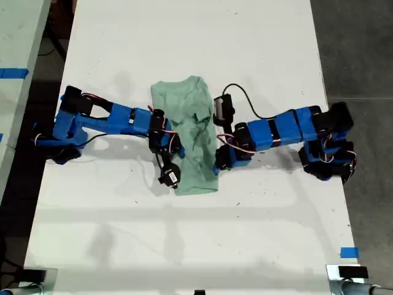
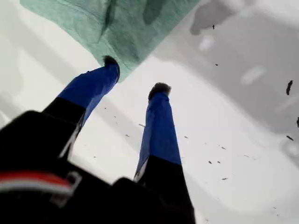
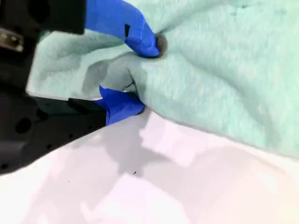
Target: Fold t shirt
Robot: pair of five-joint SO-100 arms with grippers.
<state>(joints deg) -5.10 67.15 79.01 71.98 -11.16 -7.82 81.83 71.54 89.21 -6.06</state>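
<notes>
The pale mint-green t shirt lies wrinkled on the white table, between the two blue arms. In the first wrist view, my first gripper is open, with one fingertip touching a corner of the t shirt and the other on bare table. In the exterior view it sits at the shirt's edge toward the exterior view's right. My second gripper is shut on a bunched fold at the edge of the t shirt. It sits at the edge toward the exterior view's left.
A piece of blue tape marks the table near the exterior view's lower right corner. Dark floor borders the table on both sides. A second pale surface with blue tape stands at the exterior view's left edge.
</notes>
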